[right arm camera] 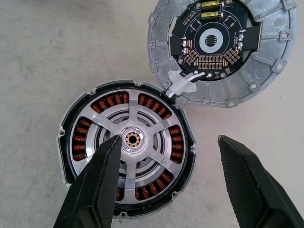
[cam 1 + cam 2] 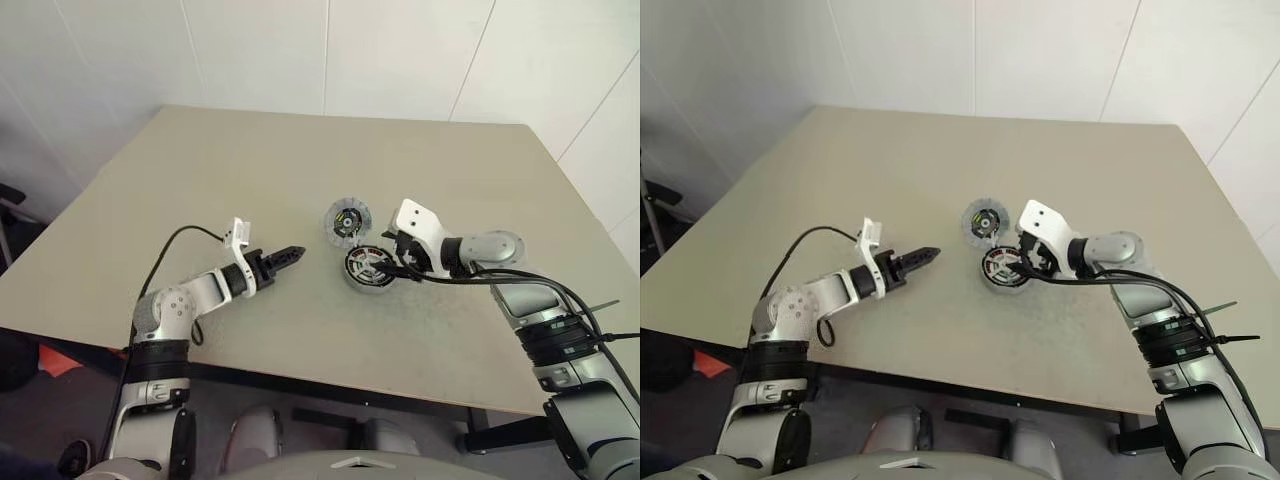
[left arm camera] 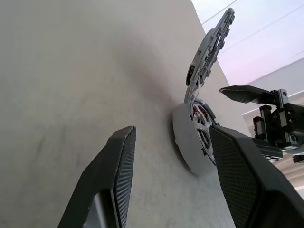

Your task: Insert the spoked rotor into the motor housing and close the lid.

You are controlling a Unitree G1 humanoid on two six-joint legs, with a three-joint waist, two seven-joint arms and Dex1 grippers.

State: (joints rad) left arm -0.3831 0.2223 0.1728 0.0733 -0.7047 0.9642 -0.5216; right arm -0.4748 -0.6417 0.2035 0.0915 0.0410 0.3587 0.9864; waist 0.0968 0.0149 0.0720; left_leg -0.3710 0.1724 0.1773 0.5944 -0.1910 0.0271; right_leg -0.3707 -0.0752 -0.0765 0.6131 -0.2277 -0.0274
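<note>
On the beige counter [image 2: 250, 170], the shiny silver spoked rotor [image 1: 135, 142] is seated in the round silver motor housing [image 1: 64, 142]; the finned silver lid [image 1: 280, 52] lies open beside. Both grippers' jaws are spread, left gripper [image 2: 290, 256] apart, right gripper [image 1: 166, 180] above the rotor.

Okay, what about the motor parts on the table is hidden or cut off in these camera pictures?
- Right wrist view: the lid is cut off by the top edge.
- Right wrist view: the right gripper has one finger covering part of the spoked rotor and the motor housing.
- Left wrist view: the left gripper has a finger hiding the housing's far side.
</note>
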